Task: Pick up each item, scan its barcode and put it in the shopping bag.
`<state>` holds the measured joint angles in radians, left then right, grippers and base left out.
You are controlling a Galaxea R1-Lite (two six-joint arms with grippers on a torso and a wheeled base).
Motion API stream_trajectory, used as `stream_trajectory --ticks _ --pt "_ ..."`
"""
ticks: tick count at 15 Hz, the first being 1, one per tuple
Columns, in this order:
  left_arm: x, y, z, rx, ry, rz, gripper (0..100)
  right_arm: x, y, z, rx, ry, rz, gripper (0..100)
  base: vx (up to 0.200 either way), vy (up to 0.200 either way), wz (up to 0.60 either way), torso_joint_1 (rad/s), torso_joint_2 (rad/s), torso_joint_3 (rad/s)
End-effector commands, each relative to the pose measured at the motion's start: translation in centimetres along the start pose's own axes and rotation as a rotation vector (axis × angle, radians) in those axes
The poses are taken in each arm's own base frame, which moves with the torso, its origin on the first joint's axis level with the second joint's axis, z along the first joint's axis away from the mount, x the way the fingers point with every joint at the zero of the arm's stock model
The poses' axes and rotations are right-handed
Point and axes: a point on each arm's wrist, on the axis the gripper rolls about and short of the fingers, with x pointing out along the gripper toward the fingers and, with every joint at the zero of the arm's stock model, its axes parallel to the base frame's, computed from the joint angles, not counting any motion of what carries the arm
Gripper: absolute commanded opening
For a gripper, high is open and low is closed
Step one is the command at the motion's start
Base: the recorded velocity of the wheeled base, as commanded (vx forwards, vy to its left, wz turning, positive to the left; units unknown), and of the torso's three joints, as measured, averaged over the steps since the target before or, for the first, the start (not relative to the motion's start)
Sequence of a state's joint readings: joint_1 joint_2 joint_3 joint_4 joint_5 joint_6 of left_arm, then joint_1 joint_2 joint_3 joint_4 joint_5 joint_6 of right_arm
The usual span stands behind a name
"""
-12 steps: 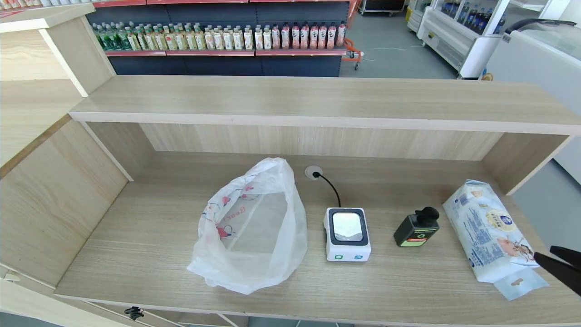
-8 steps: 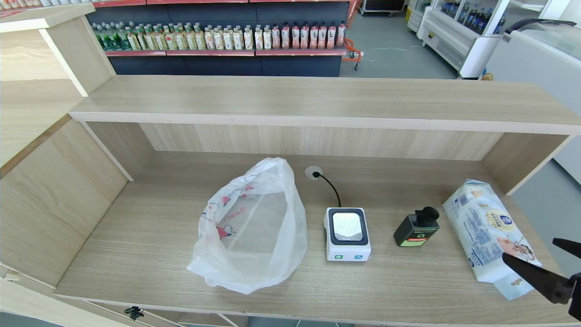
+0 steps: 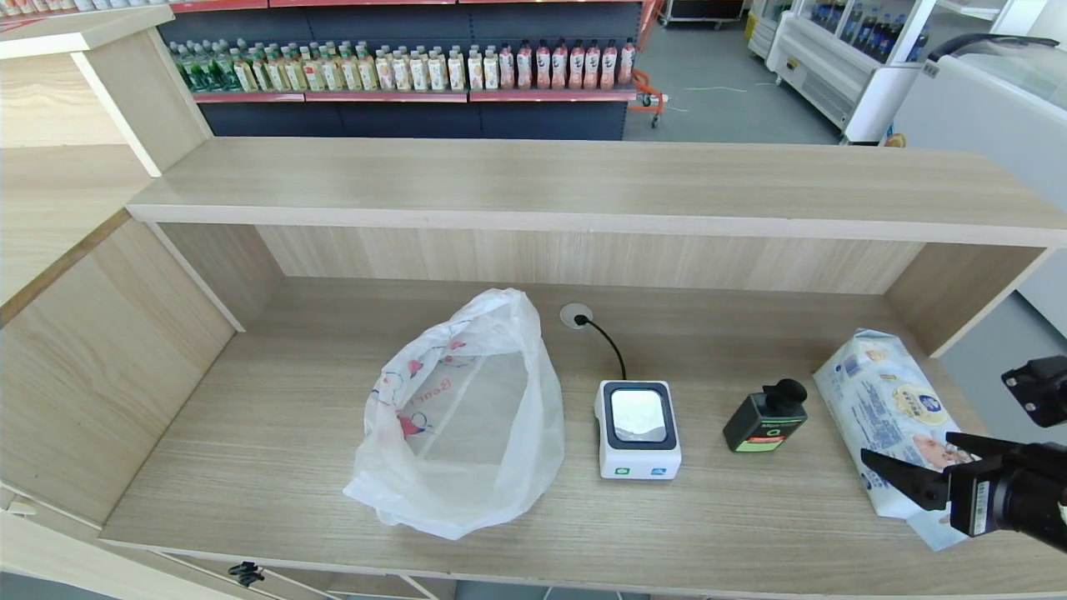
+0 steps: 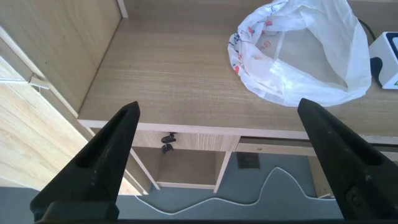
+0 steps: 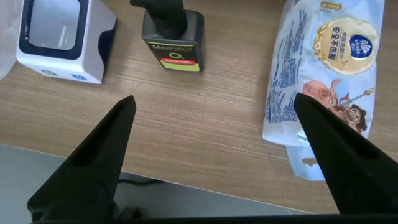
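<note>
1. My right gripper [image 5: 214,102] hangs released and empty, far right of the scanner [image 3: 638,429], at the near end of the wipes pack [image 3: 892,408].
2. The dark bottle [image 3: 765,417] sits between the scanner and the wipes pack.
3. The shopping bag [image 3: 467,417] lies just left of the scanner, its mouth gaping.
4. My left gripper [image 4: 219,106] is spread open and empty, well left of the scanner, off the front edge of the counter [image 3: 275,467].

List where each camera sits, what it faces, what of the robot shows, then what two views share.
Head view: on the head, facing forward and down at the counter; right end effector at right.
Left wrist view: over the counter's front edge, facing the shopping bag; open left end effector.
Right wrist view: above the counter, facing scanner, black bottle, wipes pack; right end effector, open.
Shared: head and right wrist both show the scanner.
</note>
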<state>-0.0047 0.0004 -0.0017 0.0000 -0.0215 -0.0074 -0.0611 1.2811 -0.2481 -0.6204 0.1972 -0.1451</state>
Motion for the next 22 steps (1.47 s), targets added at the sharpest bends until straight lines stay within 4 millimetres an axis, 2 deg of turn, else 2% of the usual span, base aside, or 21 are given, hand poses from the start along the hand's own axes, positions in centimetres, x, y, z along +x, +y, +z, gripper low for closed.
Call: stream_trajectory --ticks 1,6,11,13,19,22 --pt "0.0 0.0 0.0 0.000 0.000 0.000 100 1.5 -0.2 -1.0 0.018 0.085 0.012 100 0.000 0.000 0.00 0.000 0.00 0.000" --pt "0.0 0.0 0.0 0.000 0.000 -0.001 100 4.5 -0.6 -0.9 0.024 0.074 0.125 100 0.000 0.000 0.00 0.000 0.00 0.000" --pt "0.0 0.0 0.0 0.000 0.000 0.000 100 6.4 -0.7 -1.4 -0.027 0.103 0.200 100 0.000 0.000 0.00 0.000 0.00 0.000" --pt "0.0 0.0 0.0 0.000 0.000 0.000 100 7.0 -0.8 -1.4 -0.026 0.107 0.207 100 0.000 0.000 0.00 0.000 0.00 0.000" --pt "0.0 0.0 0.0 0.000 0.000 0.000 100 10.2 -1.5 -0.5 -0.038 0.088 0.275 100 0.000 0.000 0.00 0.000 0.00 0.000" --pt "0.0 0.0 0.0 0.000 0.000 0.000 100 11.8 -1.7 -0.6 -0.048 0.095 0.292 100 0.000 0.000 0.00 0.000 0.00 0.000"
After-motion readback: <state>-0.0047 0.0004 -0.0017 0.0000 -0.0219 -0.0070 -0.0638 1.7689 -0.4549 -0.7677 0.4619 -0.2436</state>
